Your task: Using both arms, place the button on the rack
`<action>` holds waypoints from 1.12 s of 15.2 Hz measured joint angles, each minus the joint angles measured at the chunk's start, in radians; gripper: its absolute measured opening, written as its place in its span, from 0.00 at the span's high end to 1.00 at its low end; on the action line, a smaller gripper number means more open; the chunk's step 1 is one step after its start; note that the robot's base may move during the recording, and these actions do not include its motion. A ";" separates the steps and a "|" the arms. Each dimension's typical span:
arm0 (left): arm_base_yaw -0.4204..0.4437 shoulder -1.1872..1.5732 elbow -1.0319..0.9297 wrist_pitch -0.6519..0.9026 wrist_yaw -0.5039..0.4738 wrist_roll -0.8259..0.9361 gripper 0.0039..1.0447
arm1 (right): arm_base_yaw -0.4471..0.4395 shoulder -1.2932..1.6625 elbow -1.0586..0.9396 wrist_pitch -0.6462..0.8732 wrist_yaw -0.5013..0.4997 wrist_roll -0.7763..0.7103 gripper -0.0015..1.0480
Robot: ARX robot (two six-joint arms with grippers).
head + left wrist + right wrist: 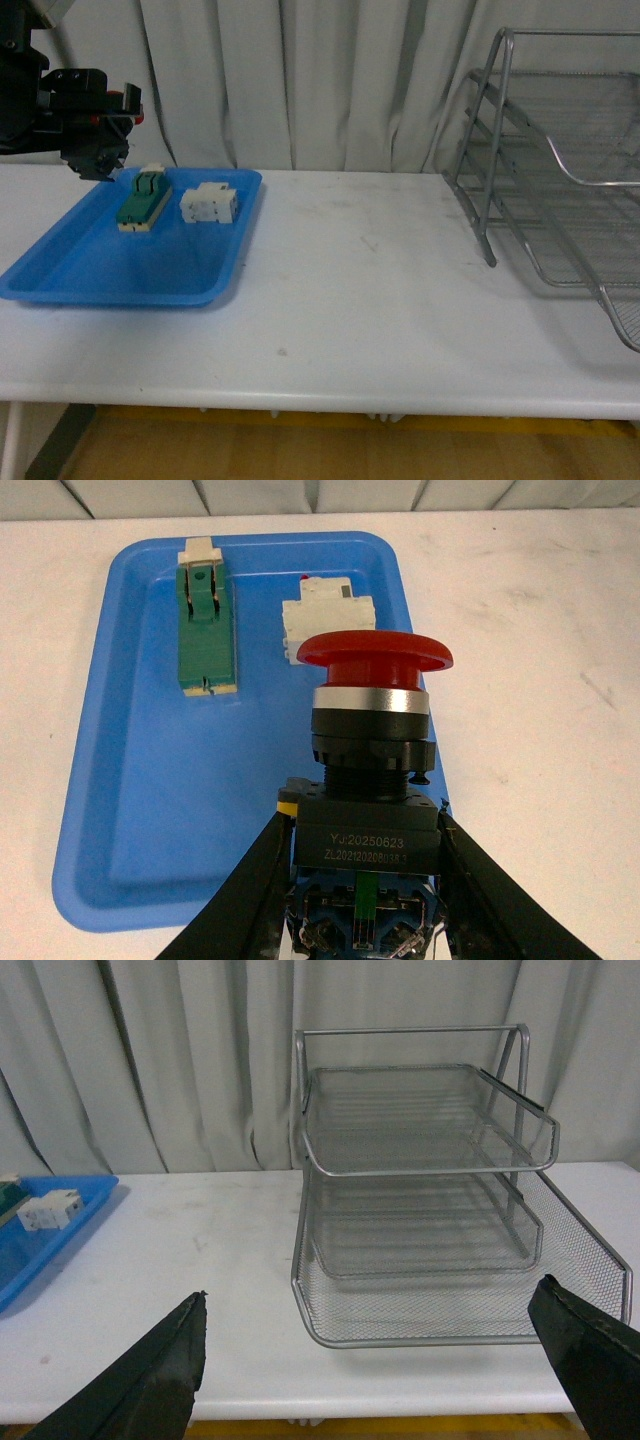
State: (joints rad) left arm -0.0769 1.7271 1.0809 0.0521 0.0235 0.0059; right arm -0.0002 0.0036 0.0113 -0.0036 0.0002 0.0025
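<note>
White bench (380, 300) ahead of me, top scuffed with a few dark marks. Pale grey pleated curtain (300, 80) hangs behind it, full width. Wood-tone floor (300, 455) below, yellow strip (450, 424) under bench front edge. Light even, soft.

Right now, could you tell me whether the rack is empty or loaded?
Empty: the rack shows only bare mesh on all three tiers in the right wrist view.

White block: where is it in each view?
Front view: white block in the blue tray, right of the green block.
Left wrist view: white block in the tray, beside the green block.
Right wrist view: white block in the tray's visible corner.
Shared landmark: the blue tray.
</note>
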 joint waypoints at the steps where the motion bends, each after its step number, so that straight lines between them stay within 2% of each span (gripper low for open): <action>1: -0.001 -0.017 -0.030 0.009 -0.002 0.002 0.66 | 0.000 0.000 0.000 0.000 0.000 0.000 0.06; 9: 0.014 -0.028 -0.076 0.039 -0.019 0.002 0.66 | 0.000 0.000 0.000 0.000 0.000 0.000 0.06; 17: -0.007 -0.026 -0.077 0.045 -0.015 0.018 0.66 | 0.000 0.000 0.000 0.000 0.000 0.000 0.06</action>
State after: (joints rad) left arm -0.0837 1.7008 1.0042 0.0967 0.0086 0.0238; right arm -0.0002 0.0036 0.0113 -0.0040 0.0002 0.0025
